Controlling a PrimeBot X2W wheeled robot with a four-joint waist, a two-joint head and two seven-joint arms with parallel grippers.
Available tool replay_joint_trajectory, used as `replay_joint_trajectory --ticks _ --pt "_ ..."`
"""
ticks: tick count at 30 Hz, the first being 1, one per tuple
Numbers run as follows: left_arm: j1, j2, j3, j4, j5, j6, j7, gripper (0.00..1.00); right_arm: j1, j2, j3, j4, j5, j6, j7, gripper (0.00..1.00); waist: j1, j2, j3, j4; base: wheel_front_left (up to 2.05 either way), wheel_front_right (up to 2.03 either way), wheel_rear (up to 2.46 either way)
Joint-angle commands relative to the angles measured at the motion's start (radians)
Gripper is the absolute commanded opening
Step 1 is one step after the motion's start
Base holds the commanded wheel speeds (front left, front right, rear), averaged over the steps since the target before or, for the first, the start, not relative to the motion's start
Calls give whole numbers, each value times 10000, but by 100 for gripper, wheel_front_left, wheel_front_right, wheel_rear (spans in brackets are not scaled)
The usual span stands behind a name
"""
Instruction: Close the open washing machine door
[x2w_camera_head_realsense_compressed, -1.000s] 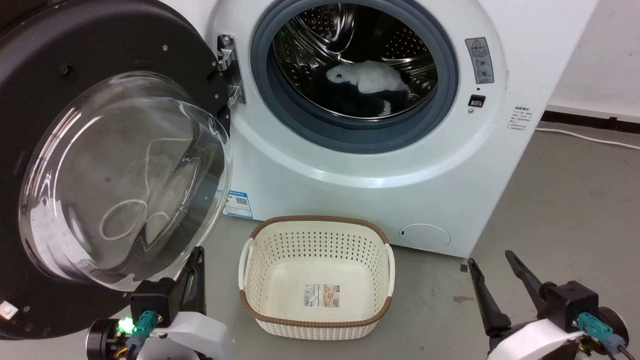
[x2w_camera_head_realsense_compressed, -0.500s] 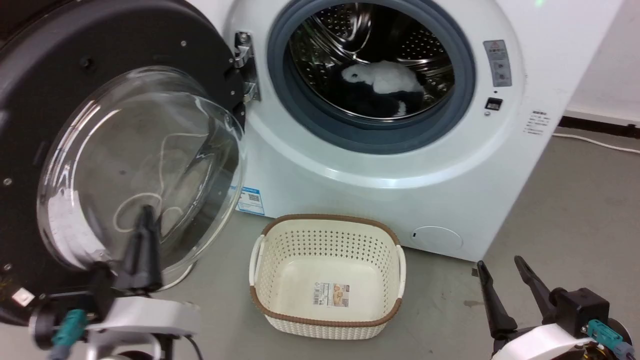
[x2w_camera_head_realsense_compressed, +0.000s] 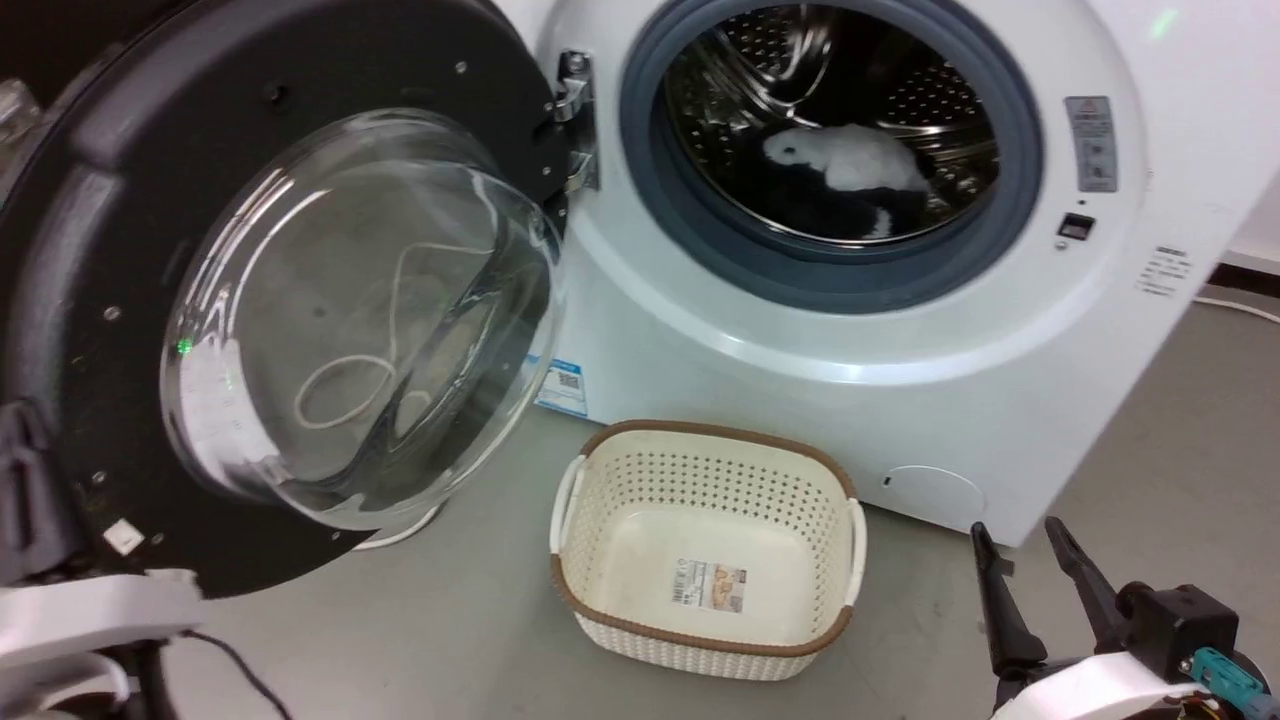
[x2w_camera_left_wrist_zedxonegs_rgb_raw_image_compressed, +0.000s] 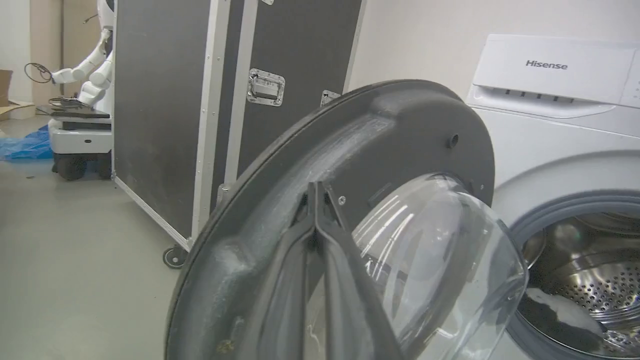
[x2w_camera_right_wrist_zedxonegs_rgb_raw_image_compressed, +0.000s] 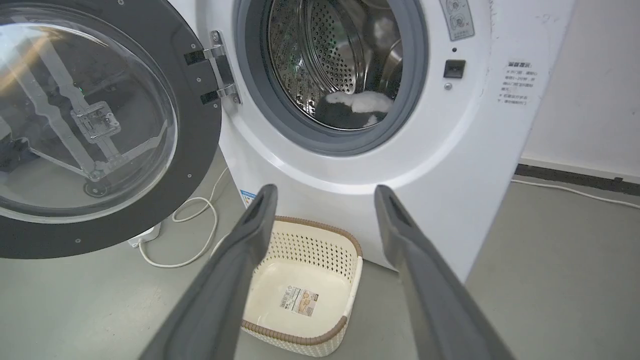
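**A:** Where was the door?

**B:** The door (x2w_camera_head_realsense_compressed: 150, 200) stood swung wide on its hinge (x2w_camera_head_realsense_compressed: 572, 120), at the left of the washer (x2w_camera_head_realsense_compressed: 800, 400). Its glass bowl faced the head camera and the drum (x2w_camera_head_realsense_compressed: 900, 80) was uncovered.

**A:** And the left gripper?

**B:** The left gripper (x2w_camera_left_wrist_zedxonegs_rgb_raw_image_compressed: 316, 187) had its two fingers pressed together, holding nothing. In the left wrist view the tips lay over the door's dark rim, on the edge far from the hinge, just left of the glass bowl. Whether they touched the rim could not be told.

**A:** The right one?

**B:** The right gripper (x2w_camera_head_realsense_compressed: 1016, 530) sat low at the right, fingers spread wide and empty. It was well apart from the door and pointed at the washer's front. A cream basket (x2w_camera_head_realsense_compressed: 700, 432) stood on the floor just before the washer, between that gripper and the door.
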Motion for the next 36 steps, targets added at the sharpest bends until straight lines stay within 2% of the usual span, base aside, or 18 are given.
replay_joint_trajectory --ticks 1,4,10,18,26,32,33,34,35,36 --pt "-278 36 443 155 -78 -138 -100 0 110 -1 -45 63 128 5 -116 100 0 0 87 171 0 0 0" --pt "-613 276 984 642 -134 -256 -163 0 70 -1 -88 86 170 6 -179 100 0 0 221 336 0 0 0" --pt "-1270 1169 1821 2072 -232 -294 -289 0 -113 -1 -132 146 143 6 -304 100 0 0 622 507 0 0 0" --pt "-2038 2639 1878 3966 -329 -400 227 0 -416 -1 -327 166 -76 6 -470 100 0 0 1443 616 0 0 0" --pt "-2465 3887 641 5124 -627 -627 887 0 -611 -2 -358 249 -64 7 -636 100 0 0 1950 735 0 0 0" --pt "-1889 4812 -1264 4780 -2460 -697 1508 0 -650 -2 -414 431 148 7 -761 100 0 0 1942 929 0 0 0" --pt "-1889 4812 -1264 4780 -2460 -697 1508 0 -650 -2 -414 431 148 7 -761 100 0 0 1942 929 0 0 0" --pt "-1637 5153 -1806 4535 -3116 -719 1651 0 -658 -2 -437 486 242 7 -803 100 0 0 1898 1030 0 0 0" --pt "-1637 5153 -1806 4535 -3116 -719 1651 0 -658 -2 -437 486 242 7 -803 100 0 0 1898 1030 0 0 0" --pt "-1420 5504 -2240 4322 -3725 -741 1714 0 -667 -2 -436 541 328 8 -845 100 0 0 1859 1131 0 0 0"
